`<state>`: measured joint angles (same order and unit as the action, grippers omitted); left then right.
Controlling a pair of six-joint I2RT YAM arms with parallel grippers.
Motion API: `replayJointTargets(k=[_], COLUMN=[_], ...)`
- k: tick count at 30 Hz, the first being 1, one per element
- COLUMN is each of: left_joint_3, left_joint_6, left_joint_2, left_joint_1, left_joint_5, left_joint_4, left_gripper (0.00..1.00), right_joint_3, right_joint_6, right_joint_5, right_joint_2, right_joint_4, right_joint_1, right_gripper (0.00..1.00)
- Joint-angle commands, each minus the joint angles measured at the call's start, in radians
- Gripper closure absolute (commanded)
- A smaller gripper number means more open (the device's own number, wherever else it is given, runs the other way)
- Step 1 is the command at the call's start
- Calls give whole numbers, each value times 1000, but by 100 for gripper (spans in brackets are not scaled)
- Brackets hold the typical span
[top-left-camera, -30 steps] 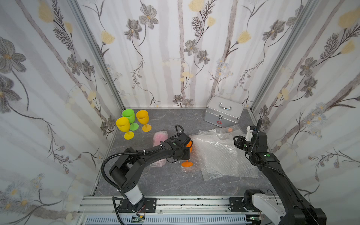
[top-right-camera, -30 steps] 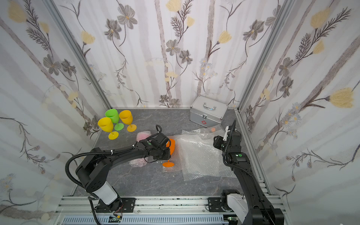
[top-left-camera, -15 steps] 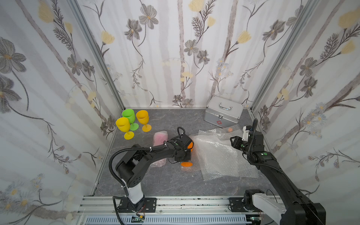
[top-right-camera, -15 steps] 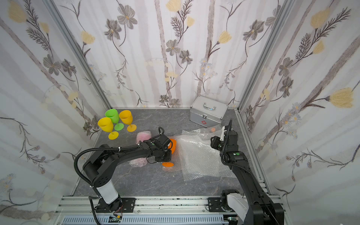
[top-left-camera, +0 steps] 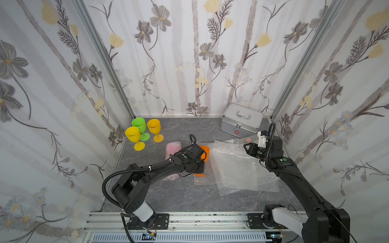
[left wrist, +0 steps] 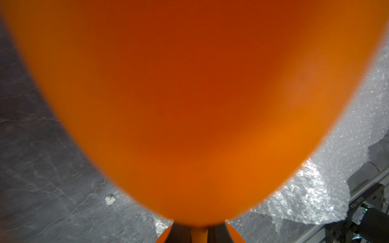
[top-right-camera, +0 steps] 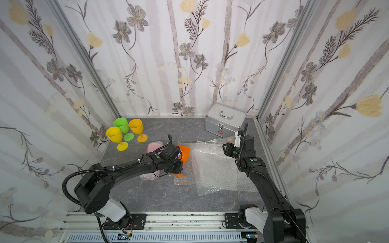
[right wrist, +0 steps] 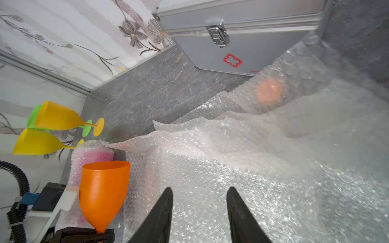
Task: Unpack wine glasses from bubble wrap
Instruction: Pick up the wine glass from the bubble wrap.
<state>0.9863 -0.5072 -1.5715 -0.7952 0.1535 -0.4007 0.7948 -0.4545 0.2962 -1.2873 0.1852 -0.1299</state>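
Orange glass: upright and unwrapped, its stem caught in the left jaws just under the bowl; foot at the wrap's near edge, contact unclear.
Left jaws: clenched on the orange glass.
Right jaws: spread apart, nothing between them, hovering over the wrap.
Wrap: flat crinkled sheets overlapping on the table's right half.
Pink glass: lying down, rolled in wrap, just beside the orange glass, partly under the left arm.
Green glass, yellow glass, amber glass: upright, bare, clustered in the far left corner.
Case: silver, at the back wall behind the wrap.
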Motion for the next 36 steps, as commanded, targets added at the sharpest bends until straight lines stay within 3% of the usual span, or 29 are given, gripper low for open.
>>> replayJointTargets(k=[1,7,16,26,36], left_joint_3=[-19,-55,-110,-120,-140], left_joint_6=[122,279,438,457,463], left_joint_2=[35,70,121,121,146], left_joint_1=[-37,-169,-318,-332,-334], left_joint_5=[-74,-311,-506,-549,-564], left_joint_4=[28,114,255,269,306], left_gripper=[96,95,96,95,94], right_joint_3=[51,198,284,272,253], right_joint_6=[-2,30,121,142,127], right_joint_5=[157,274,326,335,335], right_joint_2=[-47,-178,-339,-387,-369], right_joint_4=[-51,27,143,156,134], right_joint_1=[-8,-55,-165,-252,-255], right_gripper=[57,57,57,60,82])
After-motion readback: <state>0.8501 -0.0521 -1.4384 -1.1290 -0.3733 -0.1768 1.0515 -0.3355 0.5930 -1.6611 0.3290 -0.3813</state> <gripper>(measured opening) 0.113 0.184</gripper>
